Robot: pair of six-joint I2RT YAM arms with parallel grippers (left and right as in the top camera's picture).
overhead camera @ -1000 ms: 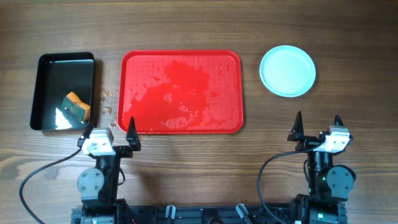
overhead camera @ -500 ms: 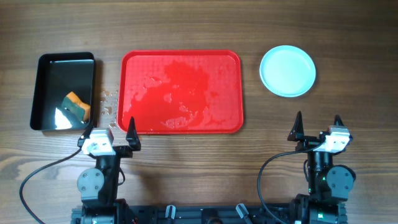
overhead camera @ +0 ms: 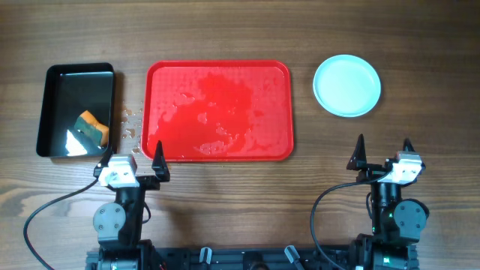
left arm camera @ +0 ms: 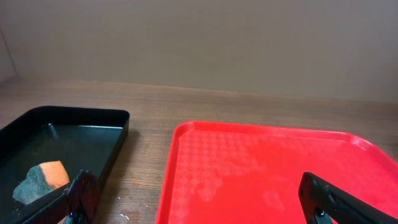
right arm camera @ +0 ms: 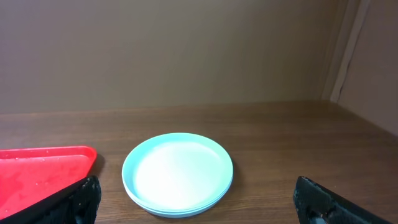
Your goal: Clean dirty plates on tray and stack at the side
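The red tray lies mid-table, wet, with no plate on it; the left wrist view shows its far left corner. A stack of pale mint plates rests on the wood to the tray's right, and it also shows in the right wrist view, clean on top. My left gripper sits open at the tray's near left corner, nothing between its fingers. Near the table's front right, below the plates, my right gripper is open and empty too.
A black pan stands left of the tray holding water and an orange-green sponge, also visible in the left wrist view. Water droplets lie on the wood between pan and tray.
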